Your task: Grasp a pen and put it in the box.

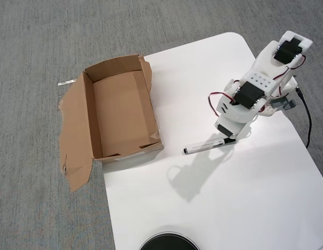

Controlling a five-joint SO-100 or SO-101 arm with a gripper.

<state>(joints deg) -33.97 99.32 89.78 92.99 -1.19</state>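
The pen lies on the white table, white body pointing left, just right of the box's near corner. Its black cap end sits under my gripper, which has come down toward that end. The white arm and its wrist motor cover the fingers from above, but they are shut with nothing between them. The brown cardboard box stands open at the table's left edge with nothing visible inside. One torn flap sticks out over the carpet to its left.
The white table fills the right and lower part of the view; grey carpet surrounds it. A black round object shows at the bottom edge. The arm's base and a black cable are at the table's right edge.
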